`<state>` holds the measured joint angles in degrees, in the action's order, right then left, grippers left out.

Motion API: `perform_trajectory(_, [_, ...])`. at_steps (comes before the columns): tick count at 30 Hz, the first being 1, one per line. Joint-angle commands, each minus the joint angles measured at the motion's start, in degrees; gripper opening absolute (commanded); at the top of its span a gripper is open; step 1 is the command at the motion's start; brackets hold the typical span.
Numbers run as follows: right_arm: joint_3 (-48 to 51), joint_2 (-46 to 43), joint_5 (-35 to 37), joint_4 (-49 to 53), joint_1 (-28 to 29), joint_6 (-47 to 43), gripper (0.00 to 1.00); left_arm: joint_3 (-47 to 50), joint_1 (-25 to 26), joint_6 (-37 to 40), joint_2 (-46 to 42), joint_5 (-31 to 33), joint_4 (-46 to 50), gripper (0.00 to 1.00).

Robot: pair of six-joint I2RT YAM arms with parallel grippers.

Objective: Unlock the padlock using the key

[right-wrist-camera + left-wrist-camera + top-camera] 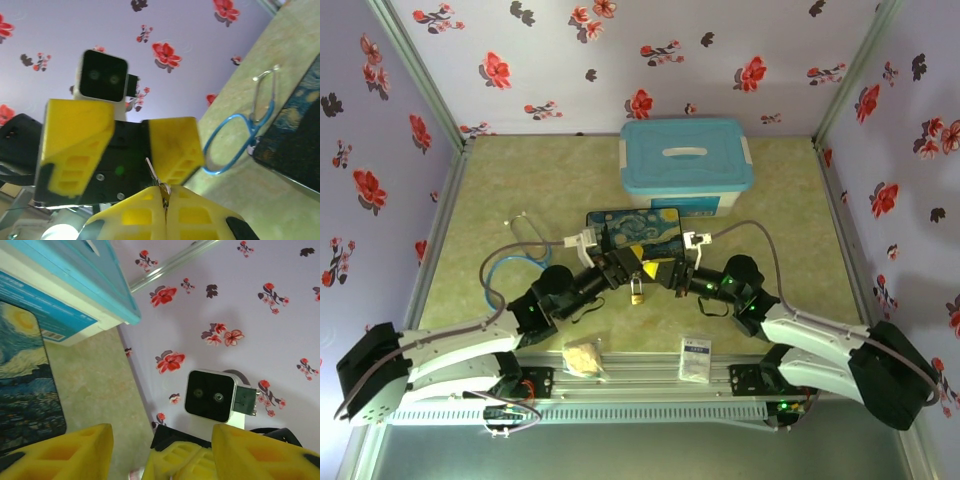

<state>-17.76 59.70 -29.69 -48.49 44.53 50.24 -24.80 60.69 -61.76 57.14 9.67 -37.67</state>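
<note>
Over the middle of the table (500, 200), the right tool (165, 195) pinches the key (154, 174), facing the left tool (161, 440), partly open; the padlock (636, 293) shows just beside them.

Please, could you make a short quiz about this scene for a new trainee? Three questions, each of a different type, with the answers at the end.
1. Multiple choice: what does the right gripper pinch between its fingers?
A) the key
B) a coin
C) a pen
2. True or false: the lid of the blue box is off.
3. Fill in the blank: the stethoscope lies on the ___ arm's side of the painted box.

Key: 1 A; 2 false, the lid is on; 3 left.
</note>
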Motion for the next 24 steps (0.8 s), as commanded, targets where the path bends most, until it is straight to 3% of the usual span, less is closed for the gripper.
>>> perform_trajectory(1, [0.25,-2.12,4.20,7.52,0.42,-4.39,0.00,-1.38,-0.58,3.88,-2.65,2.35,7.52,0.55])
perform_trajectory(9, [-0.26,-6.29,14.02,21.47,0.90,-8.09,0.00,-4.15,-0.66,2.65,-3.46,6.82,23.68,0.50])
perform_trajectory(12, [-1.57,-6.31,19.40,29.69,1.12,-9.38,0.00,-5.79,-0.59,1.38,-1.19,7.92,31.24,0.54])
perform_trajectory(16, [-0.22,-7.27,22.43,31.26,1.22,-9.30,0.00,-4.63,-0.23,2.77,2.24,7.29,31.55,0.64])
perform_trajectory(20, [0.61,-8.44,23.37,32.83,1.17,-9.19,0.00,-2.87,0.81,4.26,6.15,7.57,29.78,0.63])
perform_trajectory(24, [1.06,-8.89,23.28,34.48,1.30,-9.11,0.00,-4.95,6.08,4.64,10.70,14.48,32.42,0.63])
